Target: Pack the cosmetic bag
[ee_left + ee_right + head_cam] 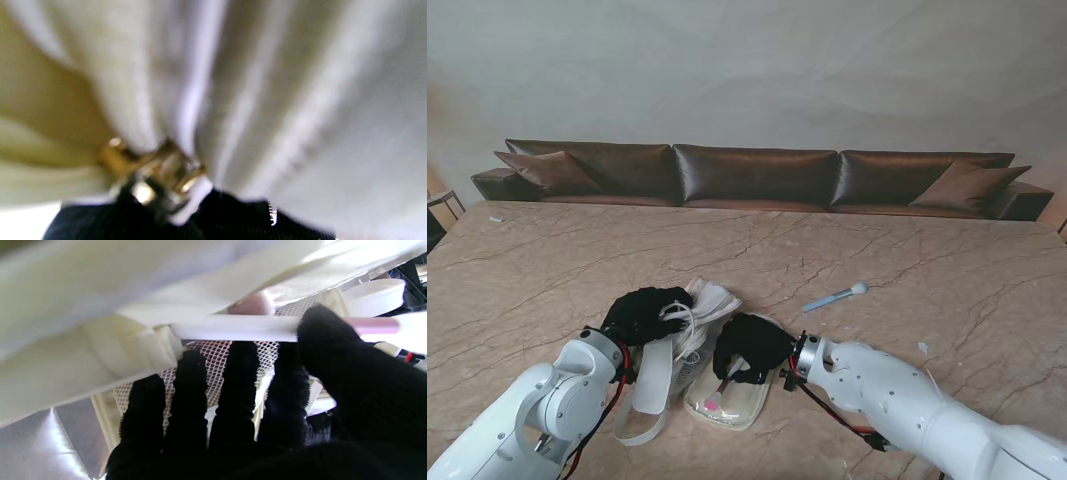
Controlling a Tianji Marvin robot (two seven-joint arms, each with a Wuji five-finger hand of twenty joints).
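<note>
Lying under the right hand (749, 346), the cosmetics bag (727, 402) gapes.

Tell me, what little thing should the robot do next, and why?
Probably ease the right hand down and let the white and pink stick go inside the cosmetics bag. That hand holds the stick over the bag's mesh pocket, while the left hand grips the bag's flap.
</note>
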